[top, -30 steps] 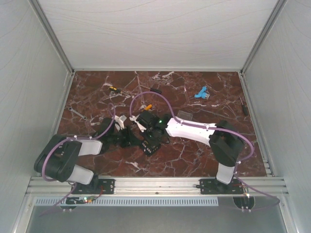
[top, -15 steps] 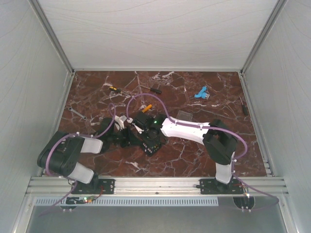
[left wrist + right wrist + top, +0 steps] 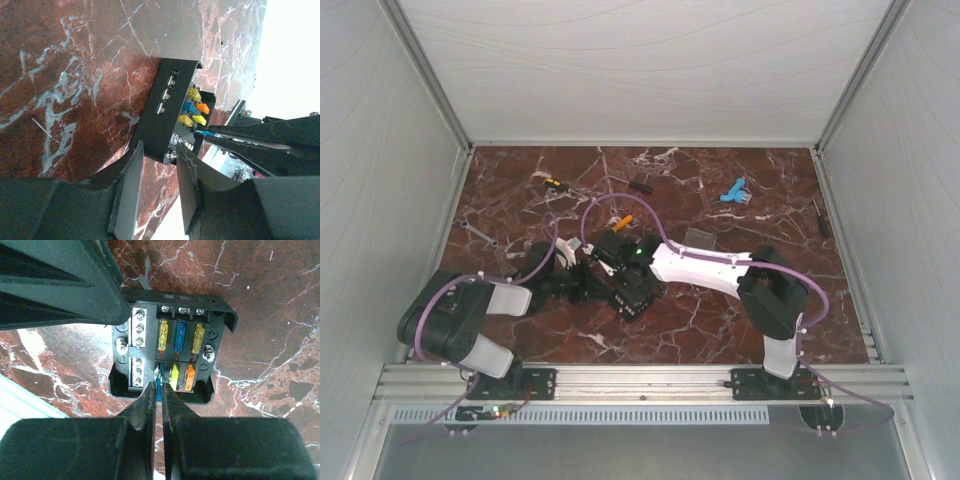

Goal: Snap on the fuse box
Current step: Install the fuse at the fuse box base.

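The fuse box (image 3: 222, 315) is a small black square box lying open on the marble, with yellow, blue and orange fuses in two rows. From above, the fuse box (image 3: 633, 300) sits between the two arms. My left gripper (image 3: 157, 150) is partly open at the near corner of the fuse box (image 3: 165, 100). My right gripper (image 3: 160, 390) is shut on a thin blue fuse (image 3: 159, 384) at the leftmost slot of the lower row. Its closed tips (image 3: 212, 135) reach in from the right in the left wrist view.
A clear square lid (image 3: 700, 238) lies just behind the right arm. A blue part (image 3: 734, 192), small tools (image 3: 556, 184) (image 3: 640, 184), an orange piece (image 3: 626, 220), a wrench (image 3: 478, 233) and a tool (image 3: 822, 218) lie scattered. White walls enclose the table.
The right arm has shifted slightly left over the fuse box. The left arm shifted slightly and its jaws narrowed a little. The last half second shows almost no motion.
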